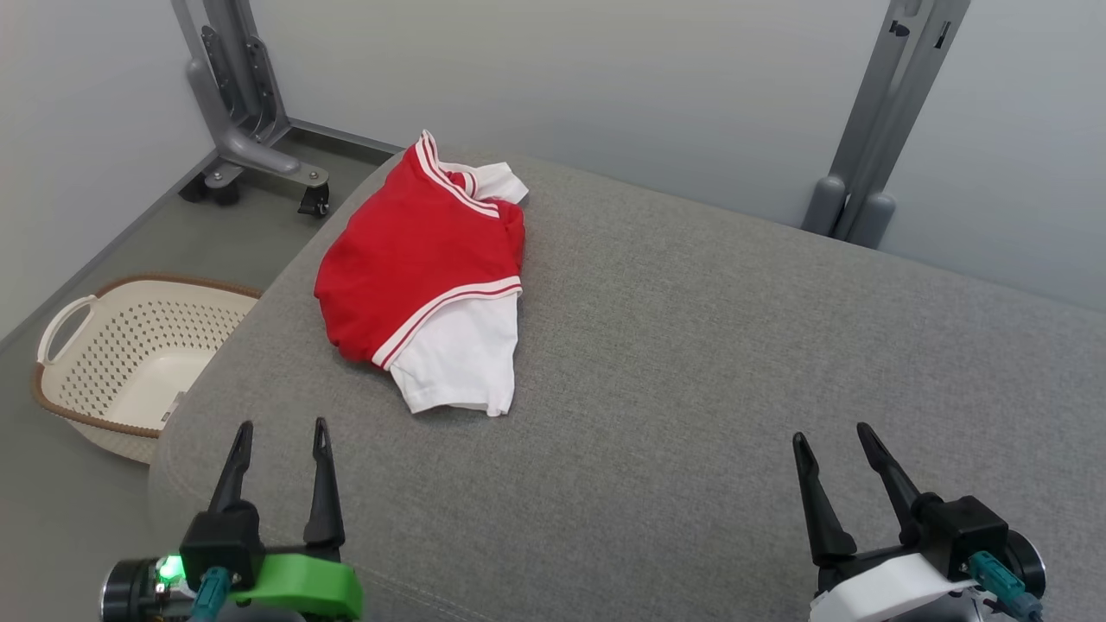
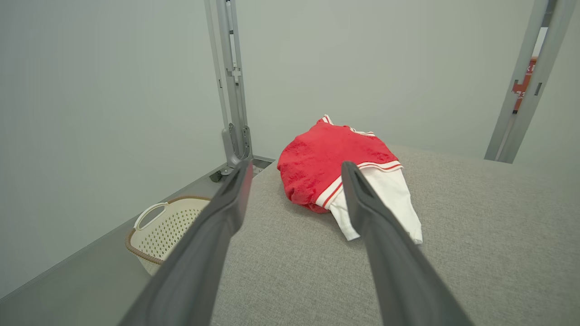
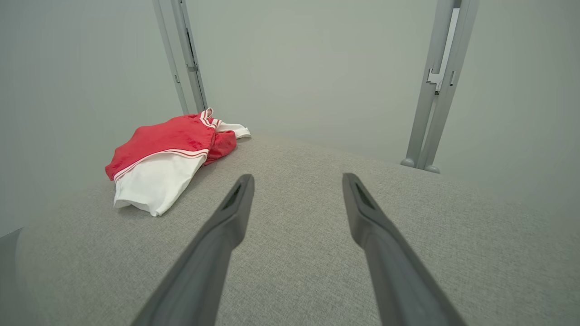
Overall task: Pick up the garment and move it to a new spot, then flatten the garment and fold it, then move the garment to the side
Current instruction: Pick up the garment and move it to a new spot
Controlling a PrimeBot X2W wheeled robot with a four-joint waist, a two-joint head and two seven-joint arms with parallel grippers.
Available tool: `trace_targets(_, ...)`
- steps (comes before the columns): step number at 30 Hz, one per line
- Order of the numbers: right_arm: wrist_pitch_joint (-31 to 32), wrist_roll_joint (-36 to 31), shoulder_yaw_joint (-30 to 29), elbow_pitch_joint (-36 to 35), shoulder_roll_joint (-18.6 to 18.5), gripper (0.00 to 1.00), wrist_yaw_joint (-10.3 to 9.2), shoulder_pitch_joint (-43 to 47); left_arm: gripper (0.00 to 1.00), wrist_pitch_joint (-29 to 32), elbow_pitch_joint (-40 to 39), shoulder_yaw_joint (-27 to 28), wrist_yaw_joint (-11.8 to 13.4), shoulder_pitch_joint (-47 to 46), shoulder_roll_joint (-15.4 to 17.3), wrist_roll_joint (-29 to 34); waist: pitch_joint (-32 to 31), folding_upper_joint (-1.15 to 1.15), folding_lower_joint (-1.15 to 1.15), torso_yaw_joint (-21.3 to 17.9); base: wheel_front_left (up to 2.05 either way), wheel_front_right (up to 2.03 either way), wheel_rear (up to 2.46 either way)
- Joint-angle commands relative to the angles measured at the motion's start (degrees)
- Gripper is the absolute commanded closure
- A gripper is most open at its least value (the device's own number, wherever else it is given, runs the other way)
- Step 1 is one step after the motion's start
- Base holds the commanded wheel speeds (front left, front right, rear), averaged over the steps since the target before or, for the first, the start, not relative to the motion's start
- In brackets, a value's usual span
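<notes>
Head view. Grey upholstered surface [image 1: 691, 389], rounded near-left corner. The garment [image 1: 423, 268]: red body, white sleeves with red-and-white stripes, lying bunched on the surface's far left part, one white sleeve spread toward the robot. Left gripper [image 1: 283, 423] at lower left, fingers apart, holding nothing, above the near-left corner. Right gripper [image 1: 831, 431] at lower right, fingers apart, holding nothing. Both are well apart from the garment. Cream perforated basket [image 1: 104, 363] with a brown rim and loop handle, on the floor left of the surface. The visible part of its inside is bare pale floor.

Left wrist view. Fingers spread. The garment [image 2: 317, 172] lies ahead between and beyond them, untouched. The basket [image 2: 167, 222] sits low at left, only its perforated wall showing inside.

Right wrist view. Fingers spread over bare grey fabric. The garment [image 3: 158, 158] lies ahead to the left.
</notes>
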Motion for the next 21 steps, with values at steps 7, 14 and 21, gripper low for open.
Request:
trace_targets(7, -0.2, -1.7, 1.1, -1.8, -3.9, 0.00, 0.02, -4.5, 0.00, 0.0, 1.7, 1.0, -0.6, -15.9, 1.8, 1.7, 8.7, 0.00, 0.00, -3.3, 0.00, 0.00, 0.00)
trace_targets(14, -0.2, -2.5, 1.1, -2.3, -7.6, 0.00, 0.02, -8.8, 0.00, 8.0, 13.2, -0.7, -4.8, -34.6, 6.8, 2.3, 16.3, 0.00, 0.00, -5.3, 0.00, 0.00, 0.00)
trace_targets(21, -0.2, -2.5, -0.8, -4.2, -10.5, 0.00, 0.02, -12.6, 0.00, 19.2, 24.4, -6.6, -8.0, -53.4, 9.3, -2.2, 23.2, 0.00, 0.00, -6.8, 0.00, 0.00, 0.00)
